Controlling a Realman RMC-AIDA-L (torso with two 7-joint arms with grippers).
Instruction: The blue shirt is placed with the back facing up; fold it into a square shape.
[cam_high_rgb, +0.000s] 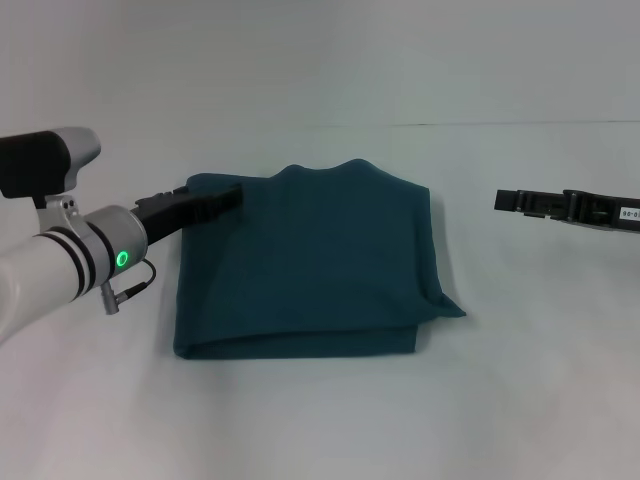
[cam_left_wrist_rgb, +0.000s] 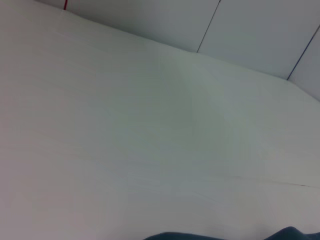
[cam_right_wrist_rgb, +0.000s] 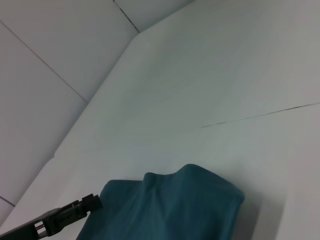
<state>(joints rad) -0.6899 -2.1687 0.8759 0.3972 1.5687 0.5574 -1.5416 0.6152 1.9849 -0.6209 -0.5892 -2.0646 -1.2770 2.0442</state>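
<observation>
The blue shirt (cam_high_rgb: 310, 265) lies folded into a rough rectangle in the middle of the white table, with a raised hump along its far edge and a small flap sticking out at its near right corner. My left gripper (cam_high_rgb: 230, 197) is at the shirt's far left corner, its narrow tip open at the edge of the cloth. The right wrist view shows that gripper (cam_right_wrist_rgb: 94, 202) against the shirt (cam_right_wrist_rgb: 165, 210). Only a sliver of the shirt (cam_left_wrist_rgb: 295, 234) shows in the left wrist view. My right gripper (cam_high_rgb: 508, 202) hovers to the right of the shirt, apart from it.
The white table (cam_high_rgb: 320, 420) stretches all around the shirt. A pale wall (cam_high_rgb: 320, 60) stands behind the table's far edge. Nothing else lies on the surface.
</observation>
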